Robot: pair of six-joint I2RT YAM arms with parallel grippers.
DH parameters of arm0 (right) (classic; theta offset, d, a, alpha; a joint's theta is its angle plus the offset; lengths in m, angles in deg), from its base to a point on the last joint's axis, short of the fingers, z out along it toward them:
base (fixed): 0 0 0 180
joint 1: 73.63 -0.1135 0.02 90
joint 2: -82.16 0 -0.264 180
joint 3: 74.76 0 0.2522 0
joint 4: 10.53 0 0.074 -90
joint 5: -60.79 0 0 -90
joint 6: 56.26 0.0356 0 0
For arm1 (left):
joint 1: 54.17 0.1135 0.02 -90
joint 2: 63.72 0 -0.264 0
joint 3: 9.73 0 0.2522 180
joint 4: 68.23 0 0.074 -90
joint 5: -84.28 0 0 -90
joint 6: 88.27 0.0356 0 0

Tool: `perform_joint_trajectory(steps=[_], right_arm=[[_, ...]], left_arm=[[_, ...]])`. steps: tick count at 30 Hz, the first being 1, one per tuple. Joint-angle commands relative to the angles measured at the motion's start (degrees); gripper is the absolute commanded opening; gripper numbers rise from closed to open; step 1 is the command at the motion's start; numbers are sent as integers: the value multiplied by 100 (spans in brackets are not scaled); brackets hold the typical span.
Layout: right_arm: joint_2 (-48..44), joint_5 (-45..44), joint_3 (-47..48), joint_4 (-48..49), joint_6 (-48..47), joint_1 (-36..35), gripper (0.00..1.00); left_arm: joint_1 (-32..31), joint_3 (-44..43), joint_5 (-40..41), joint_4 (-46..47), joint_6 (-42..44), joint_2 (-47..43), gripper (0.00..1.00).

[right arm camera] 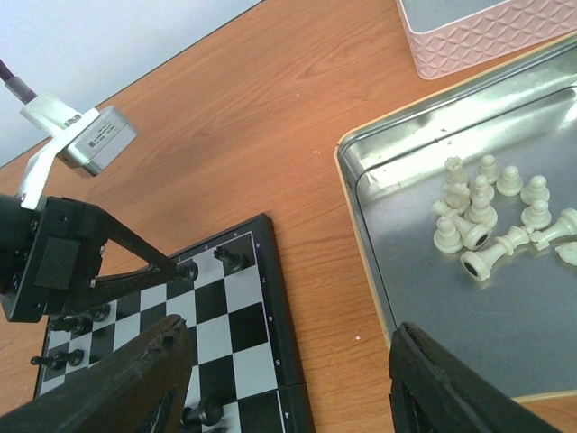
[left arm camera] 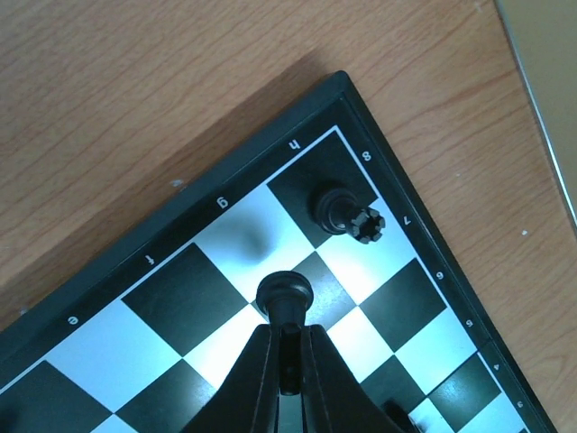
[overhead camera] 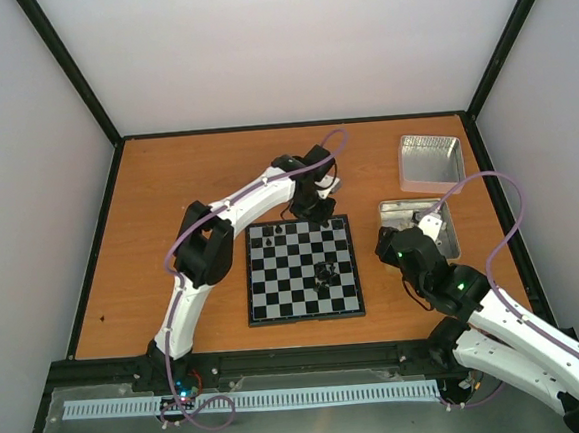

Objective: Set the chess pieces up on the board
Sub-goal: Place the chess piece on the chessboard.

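The board [overhead camera: 276,303] lies mid-table. My left gripper [left arm camera: 287,329] is shut on a black piece [left arm camera: 285,290] and holds it low over the square beside the far right corner. On that corner square stands a black rook [left arm camera: 346,213]. Seen from above, the left gripper [overhead camera: 318,212] hangs at the board's far right edge. More black chess pieces sit on the far row [overhead camera: 273,233], and a small cluster [overhead camera: 324,274] lies right of centre. My right gripper [right arm camera: 288,388] is open and empty over the bare wood between the board [right arm camera: 236,317] and a tin.
A shallow silver tin [right arm camera: 424,298] right of the board holds several cream-white pieces [right arm camera: 482,221]. A second tin [overhead camera: 431,160] stands behind it at the far right. Black frame rails and white walls close in the table.
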Motion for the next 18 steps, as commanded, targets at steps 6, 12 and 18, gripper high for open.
perform_joint_trajectory(steps=[6,12,18], right_arm=[[-30,-155,-92,-32,21,41,61],[-36,-155,-106,-37,44,41,61],[-53,-150,-114,-34,42,41,61]], left_arm=[[-35,-313,161,-66,-172,215,6],[-35,-466,124,-102,-177,353,6],[-31,-482,168,-117,-190,373,8]])
